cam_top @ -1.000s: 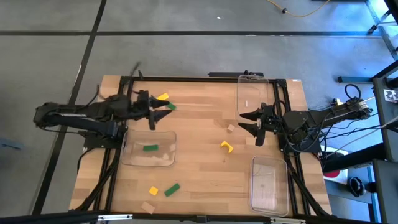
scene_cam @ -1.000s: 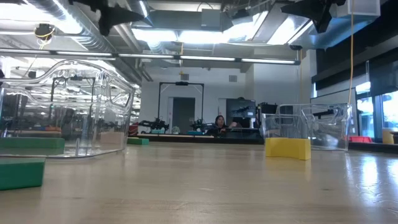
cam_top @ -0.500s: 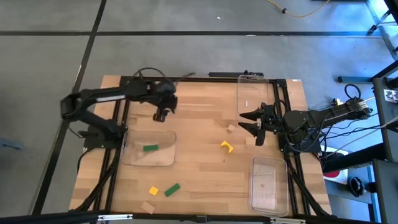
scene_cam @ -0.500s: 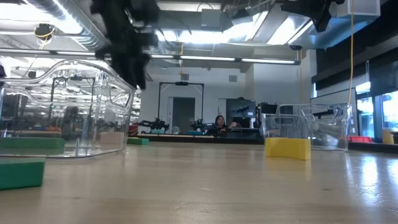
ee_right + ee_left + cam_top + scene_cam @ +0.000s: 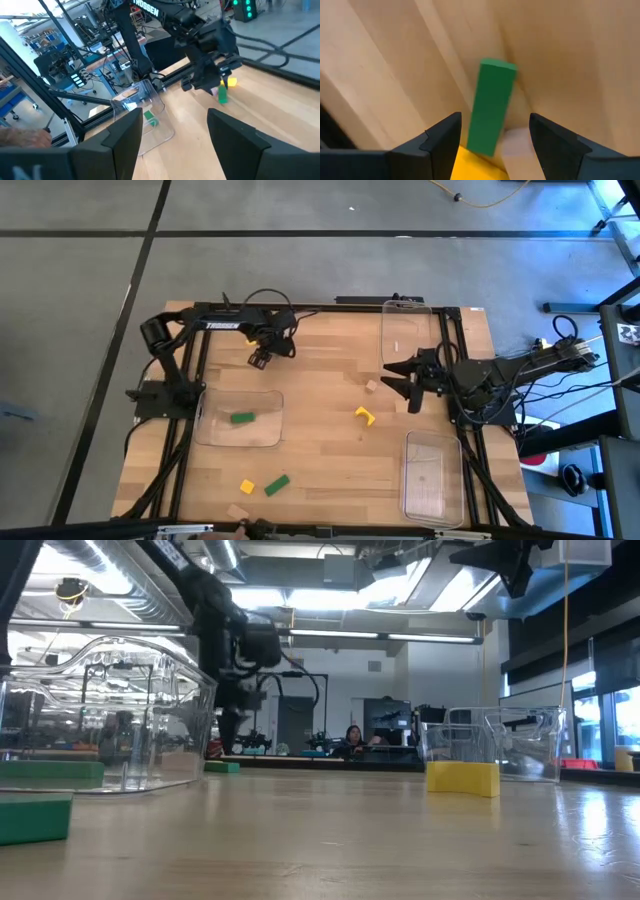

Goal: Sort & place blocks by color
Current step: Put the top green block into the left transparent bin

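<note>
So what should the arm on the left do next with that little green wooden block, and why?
Probably lower the left gripper and close on the long green wooden block. Its open fingers frame that block, which lies beside a yellow block. Another green block already sits in the clear plastic tray nearby, so this one likely goes there. The right gripper waits, open.

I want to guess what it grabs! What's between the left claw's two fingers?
A green block, seen in the left wrist view; the left gripper is open around it.
</note>
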